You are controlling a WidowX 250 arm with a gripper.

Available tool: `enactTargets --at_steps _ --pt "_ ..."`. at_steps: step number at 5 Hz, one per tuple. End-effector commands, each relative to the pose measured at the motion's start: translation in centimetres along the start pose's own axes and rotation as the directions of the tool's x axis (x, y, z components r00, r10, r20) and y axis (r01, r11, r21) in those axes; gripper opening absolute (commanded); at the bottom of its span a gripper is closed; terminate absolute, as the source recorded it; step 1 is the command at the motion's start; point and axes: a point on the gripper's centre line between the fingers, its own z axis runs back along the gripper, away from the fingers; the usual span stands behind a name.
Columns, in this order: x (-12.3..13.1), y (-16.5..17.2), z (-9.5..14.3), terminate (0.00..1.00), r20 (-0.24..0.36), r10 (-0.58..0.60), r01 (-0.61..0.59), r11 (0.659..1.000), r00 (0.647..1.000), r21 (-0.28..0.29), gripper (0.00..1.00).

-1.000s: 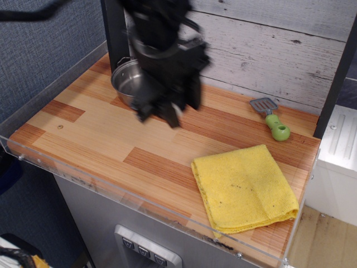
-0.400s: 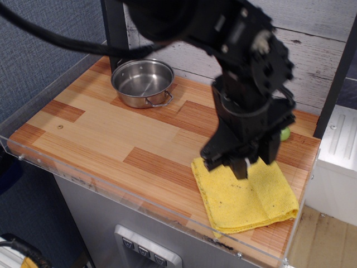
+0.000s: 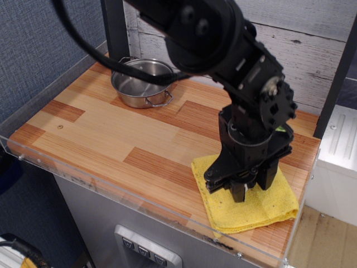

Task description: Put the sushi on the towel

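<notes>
The yellow towel (image 3: 274, 204) lies at the front right of the wooden table (image 3: 100, 131). My black gripper (image 3: 228, 190) hangs low over the middle of the towel, fingers pointing down, close to or touching the cloth. The jaws stand close together. Only a small pale patch of the sushi (image 3: 245, 179) shows between the fingers; the rest of it is hidden by them. The sushi shows nowhere else on the table.
A steel pot (image 3: 142, 82) stands empty at the back left. A sliver of the green spatula handle (image 3: 282, 129) shows behind my arm. A clear acrylic rim (image 3: 111, 187) runs along the table's front and right edges. A plank wall stands behind.
My gripper has swung from beside the pot across to the right, then dropped from above the towel's far edge to low over its middle.
</notes>
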Motion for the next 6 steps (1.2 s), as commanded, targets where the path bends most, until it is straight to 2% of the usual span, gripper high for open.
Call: enactTargets --at_steps 1,2,4,5,6 --pt "0.5 1.0 0.8 0.00 0.024 0.019 -0.019 1.000 1.000 -0.004 0.00" --pt "0.7 1.3 1.1 0.00 0.034 0.054 -0.055 0.998 0.998 0.034 1.00" --pt "1.0 2.0 2.0 0.00 0.038 0.084 -0.085 0.996 0.996 0.027 1.00" --pt "1.4 2.3 3.4 0.00 0.059 0.118 -0.118 0.993 0.991 -0.003 1.00" --pt "1.8 2.2 6.2 0.00 0.056 0.138 -0.134 0.988 0.989 -0.072 1.00"
